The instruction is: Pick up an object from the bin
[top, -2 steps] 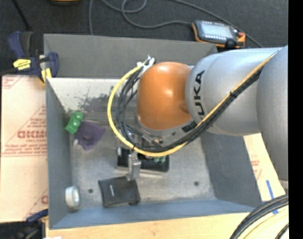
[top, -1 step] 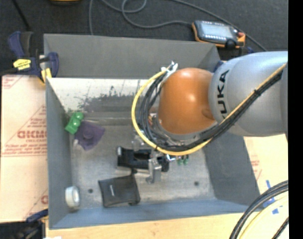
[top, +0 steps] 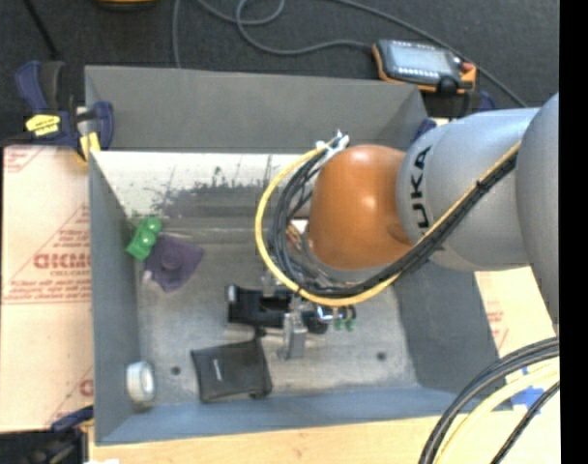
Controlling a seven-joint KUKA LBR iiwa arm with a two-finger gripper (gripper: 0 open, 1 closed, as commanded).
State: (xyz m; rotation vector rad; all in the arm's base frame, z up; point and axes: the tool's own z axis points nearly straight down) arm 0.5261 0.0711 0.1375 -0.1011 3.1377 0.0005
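The arm [top: 487, 191] comes in from the right, and its orange cover [top: 357, 206], ringed by looped cables [top: 275, 196], hangs over the middle of the bin [top: 246, 104]. Below the cover the gripper [top: 292, 334] is low over the bin floor, a little right of centre. Whether it is open or closed I cannot tell, since the cover and cables hide most of it. Just to its left, on the middle of the floor, lies a small black block [top: 249, 307]. This is the thing nearest the gripper, with its right end reaching in under the wrist, but whether the two touch cannot be made out. A flat black pouch [top: 231, 370] lies below the block near the front wall, just left of the gripper and apart from it. A small green piece [top: 345, 323] shows just to the gripper's right, beneath the cover's edge. A pale tape roll [top: 139, 381] sits in the front left corner. By the left wall, well away from the gripper, a green toy [top: 144, 239] rests against a purple cloth [top: 176, 262].
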